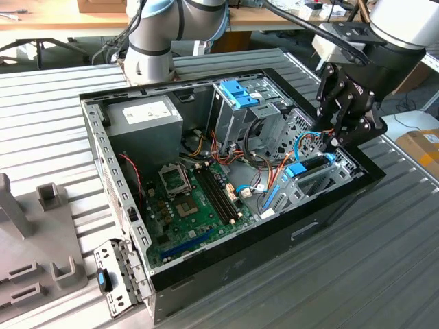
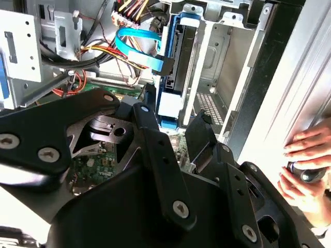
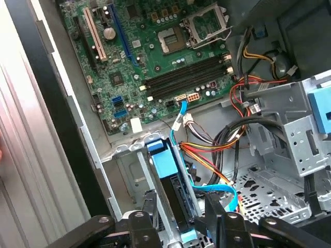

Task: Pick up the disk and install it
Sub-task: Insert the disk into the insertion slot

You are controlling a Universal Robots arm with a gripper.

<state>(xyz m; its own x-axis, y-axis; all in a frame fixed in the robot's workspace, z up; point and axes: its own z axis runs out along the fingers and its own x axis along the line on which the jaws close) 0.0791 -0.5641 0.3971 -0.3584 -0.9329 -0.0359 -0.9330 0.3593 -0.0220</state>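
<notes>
Black pincer (image 1: 329, 147) hangs open over the disk (image 1: 305, 168), one finger on each side. The blue-framed disk stands on its edge in a metal slot (image 1: 328, 179) inside the computer case (image 1: 206, 271), at the exterior view's right. The case lies on the grey table (image 1: 357, 274).

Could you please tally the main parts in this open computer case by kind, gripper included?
Grey metal disk in light-blue plastic bracket: 1
Grey power-supply box with white label: 1
Green motherboard: 1
Tall metal cage with blue plastic tabs: 1
Black gripper: 1
Total: 5
</notes>
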